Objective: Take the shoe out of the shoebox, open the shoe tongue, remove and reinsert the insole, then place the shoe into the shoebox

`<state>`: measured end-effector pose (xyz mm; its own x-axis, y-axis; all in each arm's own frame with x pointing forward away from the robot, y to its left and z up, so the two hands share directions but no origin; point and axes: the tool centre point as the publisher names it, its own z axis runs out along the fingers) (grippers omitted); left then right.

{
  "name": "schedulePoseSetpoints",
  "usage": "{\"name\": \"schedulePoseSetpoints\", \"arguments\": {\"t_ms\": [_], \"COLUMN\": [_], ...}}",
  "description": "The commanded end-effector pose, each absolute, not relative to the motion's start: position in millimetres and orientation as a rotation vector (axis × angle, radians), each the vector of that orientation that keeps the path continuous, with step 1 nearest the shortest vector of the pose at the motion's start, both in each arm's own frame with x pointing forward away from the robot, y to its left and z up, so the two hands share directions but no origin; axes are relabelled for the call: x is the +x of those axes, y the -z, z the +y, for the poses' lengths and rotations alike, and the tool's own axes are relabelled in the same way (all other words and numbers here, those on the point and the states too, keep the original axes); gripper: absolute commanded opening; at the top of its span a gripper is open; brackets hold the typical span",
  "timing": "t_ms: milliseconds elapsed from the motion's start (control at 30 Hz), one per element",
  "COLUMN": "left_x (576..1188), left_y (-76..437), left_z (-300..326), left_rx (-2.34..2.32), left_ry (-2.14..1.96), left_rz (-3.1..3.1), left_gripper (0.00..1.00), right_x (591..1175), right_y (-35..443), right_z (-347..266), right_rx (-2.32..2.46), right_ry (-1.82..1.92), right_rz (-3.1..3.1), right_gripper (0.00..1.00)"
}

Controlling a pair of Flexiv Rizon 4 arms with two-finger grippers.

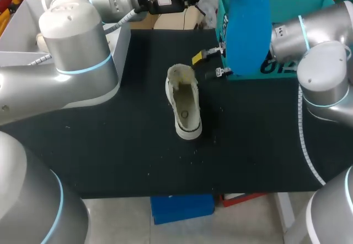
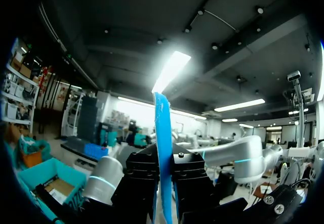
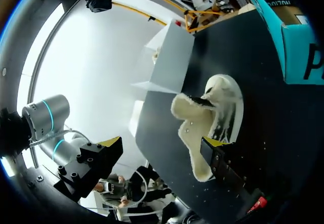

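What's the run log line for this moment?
left gripper: shut on blue foam insole, raised | right gripper: open, beside white fleece-lined shoe | shoe: on black table, outside teal cardboard shoebox

Insole [image 1: 248, 23] hides much of shoebox [image 1: 298, 4] (perhaps half).

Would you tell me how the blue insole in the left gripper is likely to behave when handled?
The insole looks very thin edge-on, so probably light and bendable. It stands nearly straight beyond the left gripper, so likely springy rather than limp. Its broad flat face may catch on the shoe opening.
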<state>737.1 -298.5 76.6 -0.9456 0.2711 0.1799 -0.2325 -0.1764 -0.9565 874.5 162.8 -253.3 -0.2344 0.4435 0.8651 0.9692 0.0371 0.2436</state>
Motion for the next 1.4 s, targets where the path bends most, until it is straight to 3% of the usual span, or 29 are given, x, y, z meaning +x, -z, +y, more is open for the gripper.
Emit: {"name": "schedulePoseSetpoints", "arguments": {"t_ms": [33, 433, 600, 1033, 1400], "left_x": [736.4, 736.4, 740.0, 723.2, 720.0], "left_y": [-76.4, -76.4, -82.0, -50.3, -33.4], "left_z": [-299.9, -299.9, -297.3, -314.5, -313.7], "left_rx": [-0.041, -0.041, -0.47, -1.261, -1.283], "left_ry": [-2.188, -2.188, -2.357, -2.285, -2.331], "left_rz": [-1.771, -1.771, -2.116, -2.72, -2.659], "left_gripper": [0.0, 0.0, 0.0, 0.0, 0.0], "right_x": [871.2, 871.5, 871.5, 871.5, 871.5], "right_y": [256.2, 239.3, 239.3, 239.3, 239.3], "right_z": [161.1, 155.6, 155.6, 155.6, 155.6], "right_rx": [-1.391, -1.382, -1.382, -1.382, -1.382], "right_ry": [1.202, 1.313, 1.313, 1.313, 1.313], "right_rz": [-1.65, -1.553, -1.553, -1.553, -1.553], "right_gripper": [1.0, 1.0, 1.0, 1.0, 1.0]}}
